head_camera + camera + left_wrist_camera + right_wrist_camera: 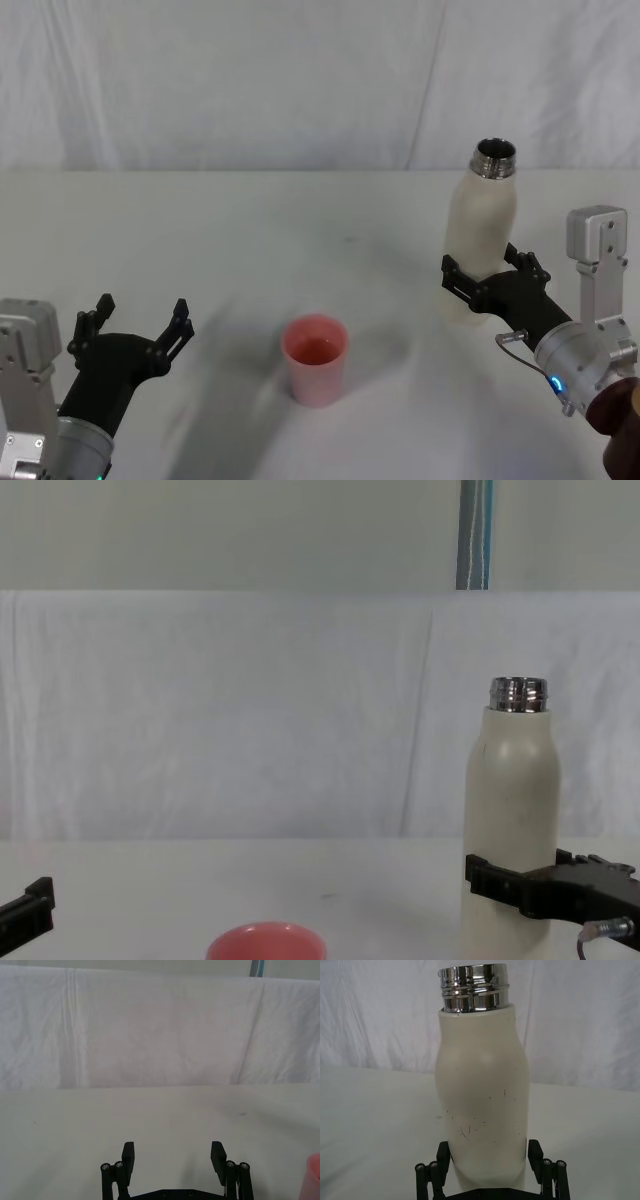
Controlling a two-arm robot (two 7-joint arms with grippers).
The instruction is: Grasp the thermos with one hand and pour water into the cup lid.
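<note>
A: Where is the thermos [483, 235] standing?

B: It is standing upright on the white table [250, 230], over on the robot's right side. Its steel neck is showing uncapped at the top, and the cream body is carrying a few small dark scuffs in the right wrist view.

A: And what is the right gripper [487, 278] doing?

B: It is reaching in low, with its black fingers [535, 1152] sitting on either side of the thermos's lower body. The right wrist view is showing them right against the bottle's flanks, though whether they are actually pressing is hard to tell. The thermos's base is looking level with the table.

A: Where is the cup lid [316, 358] sitting?

B: It is sitting near the middle of the table, closer to the robot than the thermos and well apart from it, to the bottle's left. It is resting open side up. In the chest view its pink rim is peeking in at the lower edge.

A: Is the left gripper [135, 326] working?

B: No. It is hovering low on the robot's left, away from the cup lid, with its fingers spread wide and nothing between them.
</note>
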